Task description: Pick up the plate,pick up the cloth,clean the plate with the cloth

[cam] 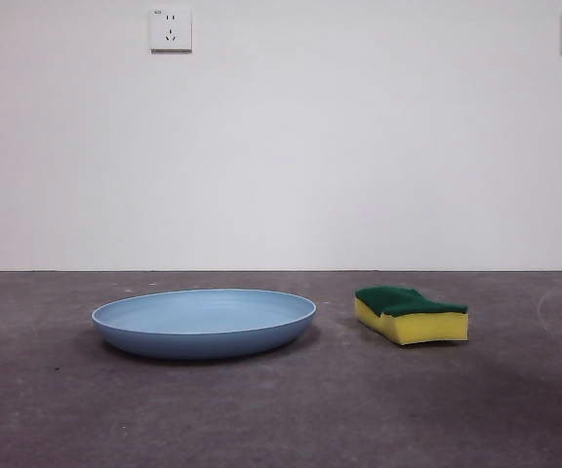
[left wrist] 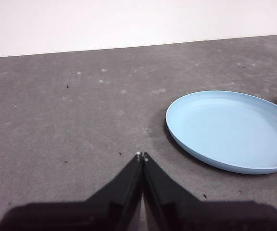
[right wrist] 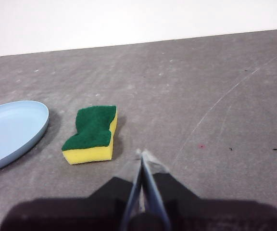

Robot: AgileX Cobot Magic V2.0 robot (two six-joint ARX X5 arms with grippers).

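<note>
While both arms wait above the grey counter (cam: 281, 409), neither one touches anything. Seen from its wrist camera, the left claw (left wrist: 142, 155) has its two black jaws pressed together, tips meeting, with nothing between them; it hangs over bare counter, apart from the plate (left wrist: 232, 130). The right claw (right wrist: 142, 153) is likewise closed to a thin seam and holds nothing, held well back from the cloth (right wrist: 93, 134) without contact.

From the front, the plate (cam: 204, 323) lies flat and right way up on the counter, light blue, its low rim turned upward. The cloth (cam: 411, 313), a wavy-edged yellow sponge, lies near the plate with a clear gap between them, its dark green scouring face up. Behind them stands a plain white wall with two sockets (cam: 170, 29) high up, one of them at the picture's edge.
</note>
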